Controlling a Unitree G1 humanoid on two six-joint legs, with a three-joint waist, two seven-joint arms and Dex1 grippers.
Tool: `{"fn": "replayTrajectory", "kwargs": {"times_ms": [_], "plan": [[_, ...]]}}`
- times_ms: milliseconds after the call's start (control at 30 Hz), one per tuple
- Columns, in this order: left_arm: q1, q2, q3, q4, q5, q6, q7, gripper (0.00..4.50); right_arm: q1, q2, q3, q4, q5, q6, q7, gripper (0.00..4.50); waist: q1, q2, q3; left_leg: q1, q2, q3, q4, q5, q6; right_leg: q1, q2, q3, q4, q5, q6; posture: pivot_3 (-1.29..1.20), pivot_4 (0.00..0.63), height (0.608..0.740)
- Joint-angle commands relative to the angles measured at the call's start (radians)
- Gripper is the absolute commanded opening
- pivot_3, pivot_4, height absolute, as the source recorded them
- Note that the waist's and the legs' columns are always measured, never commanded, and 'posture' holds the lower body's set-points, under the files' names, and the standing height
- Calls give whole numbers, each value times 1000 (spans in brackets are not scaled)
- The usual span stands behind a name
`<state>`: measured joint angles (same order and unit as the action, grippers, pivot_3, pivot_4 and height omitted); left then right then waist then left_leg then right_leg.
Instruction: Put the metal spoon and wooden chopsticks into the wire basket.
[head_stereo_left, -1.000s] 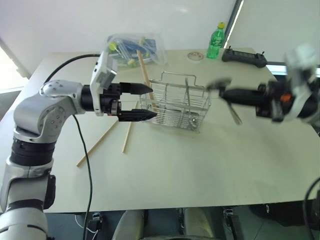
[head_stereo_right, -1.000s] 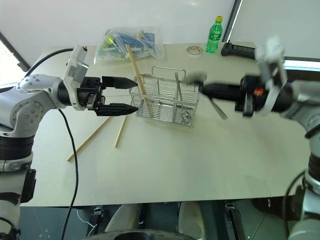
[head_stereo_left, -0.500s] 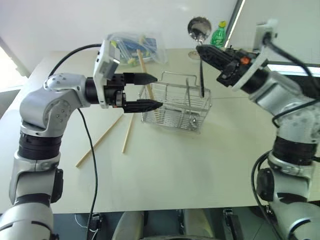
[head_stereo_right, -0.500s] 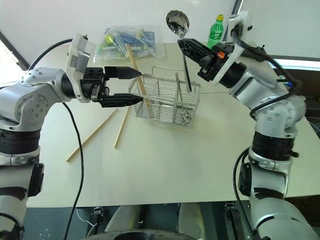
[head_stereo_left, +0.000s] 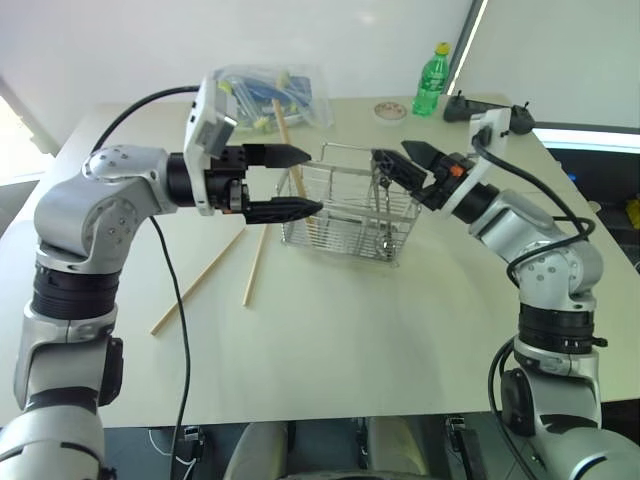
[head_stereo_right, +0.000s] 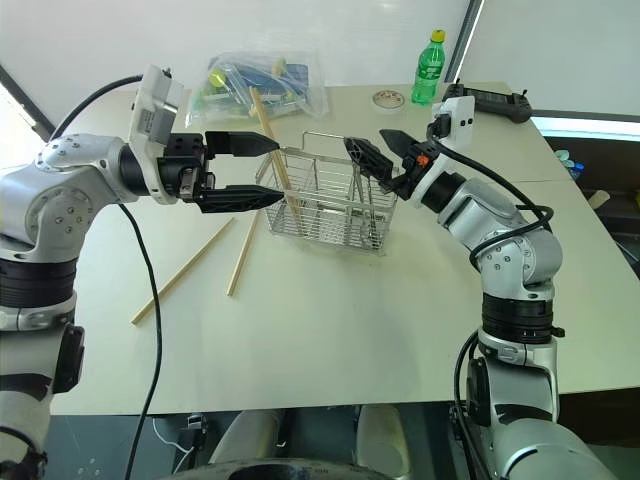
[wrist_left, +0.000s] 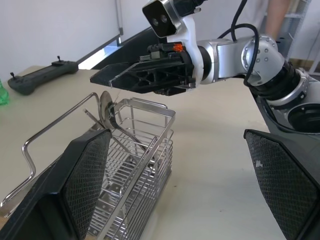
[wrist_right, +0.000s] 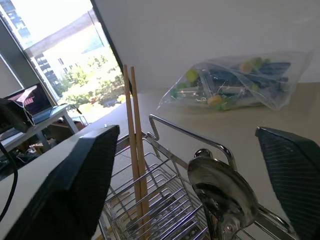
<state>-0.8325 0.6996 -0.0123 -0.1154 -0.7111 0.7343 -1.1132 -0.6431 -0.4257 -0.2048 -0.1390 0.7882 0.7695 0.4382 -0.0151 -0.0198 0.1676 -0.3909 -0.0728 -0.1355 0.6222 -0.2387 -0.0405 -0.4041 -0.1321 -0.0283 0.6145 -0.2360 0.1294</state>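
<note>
The wire basket (head_stereo_left: 340, 236) stands mid-table. The metal spoon (wrist_right: 220, 192) rests in its right end, bowl up at the rim (wrist_left: 106, 107) and handle down inside. My right gripper (head_stereo_left: 390, 152) hovers open just above that bowl, not touching it. Two wooden chopsticks (wrist_right: 135, 140) stand in the basket's left end, leaning out over the rim (head_stereo_left: 287, 135). Two more chopsticks lie flat on the table left of the basket, a long slanted one (head_stereo_left: 195, 285) and one nearer the basket (head_stereo_left: 256, 262). My left gripper (head_stereo_left: 312, 180) is open at the basket's left end, gripping nothing.
A clear plastic bag of coloured items (head_stereo_left: 270, 90) lies at the back of the table. A green bottle (head_stereo_left: 430, 80), a tape roll (head_stereo_left: 390, 111) and a black controller (head_stereo_left: 490, 112) sit at the back right. Bare tabletop (head_stereo_left: 350, 340) spreads in front of the basket.
My right gripper came down from a raised pose, shut on the spoon, to the basket's right end and opened. The spoon now sits in the basket. The left arm has shifted only slightly.
</note>
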Motion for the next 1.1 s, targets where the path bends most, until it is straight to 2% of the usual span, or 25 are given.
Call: {"fn": "replayTrajectory", "kwargs": {"times_ms": [33,167,267,367,500,600,700,867,967,1100], "plan": [[-31,13,28,5,9,-19,-9,4500,-29,-45,-36,-64,9,-2,7,4476,1,0,0,0,0,0,0,0,0,0,0,0,0,0,0,0,150,690],[-20,31,22,20,35,-32,-29,4500,-68,-154,-69,-84,42,44,54,4476,2,0,0,0,0,0,0,0,0,0,0,0,0,0,0,0,150,690],[3,64,31,24,53,-37,-47,4500,-65,-327,-92,-125,82,104,184,4476,4,0,0,0,0,0,0,0,0,0,0,0,-1,0,0,0,150,690],[36,112,49,37,79,-56,-60,4500,33,-507,-112,-195,104,117,374,4476,4,0,0,0,0,1,-2,-1,1,0,0,-1,-2,0,0,0,150,690],[89,183,78,68,124,-96,-71,4500,200,-640,-185,-268,147,126,544,4476,-2,-1,0,0,1,3,-1,-3,4,1,0,0,-3,-1,1,0,150,690],[155,256,97,93,173,-135,-84,4500,352,-662,-235,-363,172,127,603,4476,-1,0,0,1,2,4,-1,-3,4,1,-1,0,-3,-1,0,0,150,690],[228,318,108,105,208,-160,-99,4500,451,-642,-242,-441,166,101,603,4476,4,0,0,1,4,4,0,-3,4,1,-1,0,-2,-1,-1,0,150,690],[298,376,54,154,318,-194,-90,4500,478,-588,-201,-473,143,76,522,4476,10,-1,0,0,4,2,3,-3,4,1,-3,1,-3,-3,-4,0,150,690],[228,332,-19,238,387,-164,-57,4500,476,-565,-167,-478,127,61,492,4476,26,-1,-1,0,4,2,4,-3,4,1,-3,1,-4,-3,-4,0,150,690],[63,208,-126,452,503,-137,17,4500,502,-563,-131,-503,101,41,486,4476,53,-2,-1,-2,3,2,4,-3,4,1,-2,-1,-4,-2,-4,0,150,690]]}}
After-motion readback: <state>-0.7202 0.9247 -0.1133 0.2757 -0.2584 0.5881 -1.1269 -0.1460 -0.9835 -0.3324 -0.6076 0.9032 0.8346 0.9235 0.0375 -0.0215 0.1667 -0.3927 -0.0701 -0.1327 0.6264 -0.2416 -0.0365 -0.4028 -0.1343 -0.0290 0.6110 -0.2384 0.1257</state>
